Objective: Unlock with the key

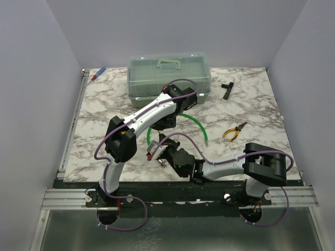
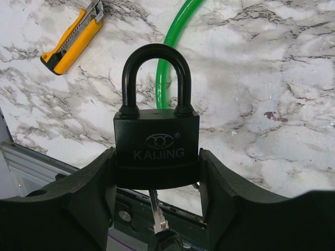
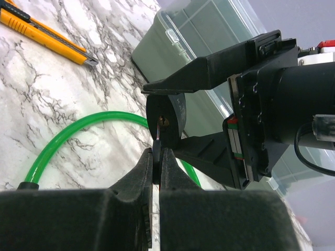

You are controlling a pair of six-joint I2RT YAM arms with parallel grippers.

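Observation:
My left gripper (image 2: 156, 166) is shut on the black padlock (image 2: 156, 141), clamping its body from both sides above the table. The shackle (image 2: 156, 57) points away from the wrist and both of its legs sit in the body. My right gripper (image 3: 157, 156) is shut on the black head of the key (image 3: 158, 137). The silver blade (image 2: 156, 212) is just outside the keyhole in the padlock's underside (image 3: 171, 119). In the top view the two grippers meet near the table's middle, the left gripper (image 1: 166, 123) just beyond the right gripper (image 1: 156, 151).
A green tube (image 1: 202, 124) loops under the grippers. A lidded translucent toolbox (image 1: 170, 73) stands behind them. Yellow pliers (image 1: 234, 132) and a black T-shaped tool (image 1: 227, 89) lie to the right. A yellow utility knife (image 2: 73, 36) lies nearby, and a red-and-blue pen (image 1: 98, 73) far left.

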